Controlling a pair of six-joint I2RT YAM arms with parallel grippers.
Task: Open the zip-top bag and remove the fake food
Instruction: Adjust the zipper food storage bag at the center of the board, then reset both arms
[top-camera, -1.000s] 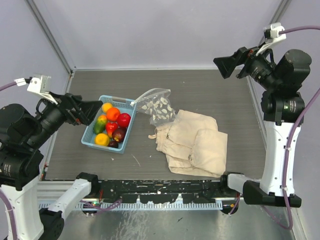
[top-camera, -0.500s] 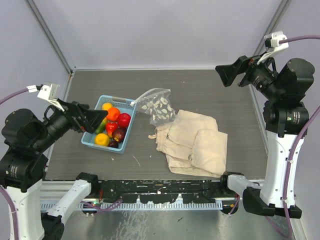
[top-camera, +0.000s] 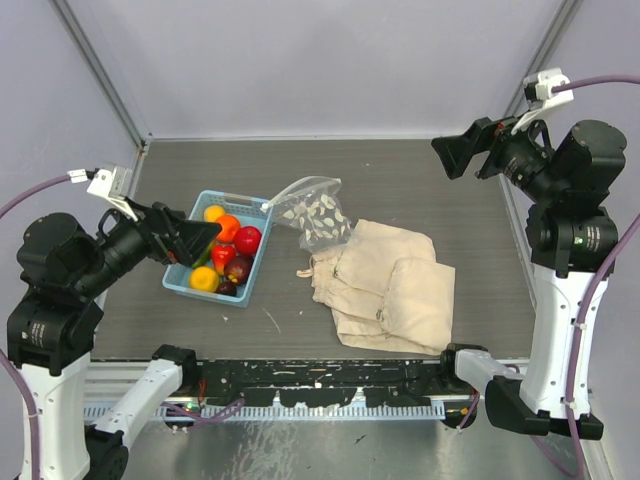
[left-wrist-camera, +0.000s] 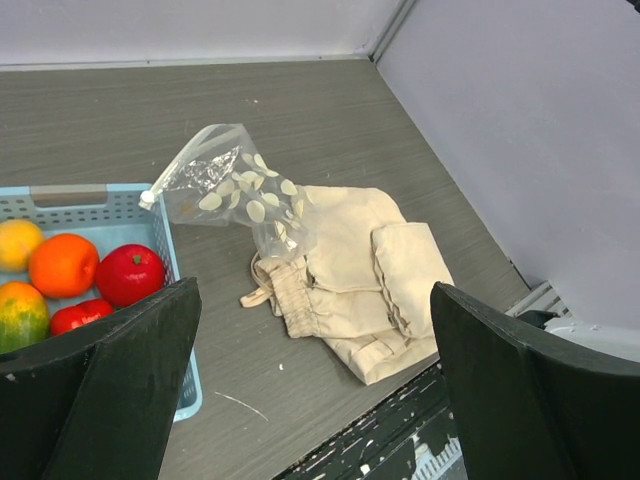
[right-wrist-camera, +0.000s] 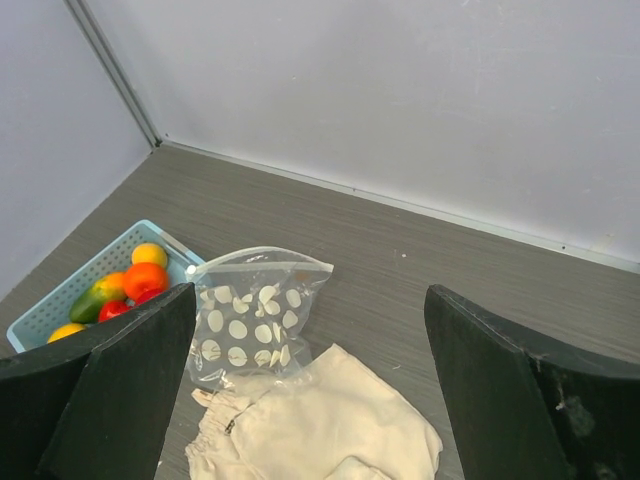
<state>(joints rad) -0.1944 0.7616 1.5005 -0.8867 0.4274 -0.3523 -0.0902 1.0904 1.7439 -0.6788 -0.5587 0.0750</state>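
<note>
The clear zip-top bag (top-camera: 313, 212) with white oval spots lies on the table between the basket and the cloth bag, its lower end on the cloth. No coloured thing shows inside it. It also shows in the left wrist view (left-wrist-camera: 235, 185) and the right wrist view (right-wrist-camera: 250, 315). The fake food (top-camera: 225, 250), red, orange, yellow, green and maroon pieces, lies in the blue basket (top-camera: 237, 199). My left gripper (top-camera: 192, 243) is open and empty, raised over the basket's left side. My right gripper (top-camera: 462, 148) is open and empty, high at the far right.
A beige cloth drawstring bag (top-camera: 385, 285) lies folded right of the zip-top bag, near the front edge. The cell's walls close in the left, back and right. A black rail (top-camera: 320, 385) runs along the table's front edge.
My left arm has moved lower, with its gripper now a little further right over the basket's edge. My right gripper has lowered slightly. Nothing on the table has moved.
</note>
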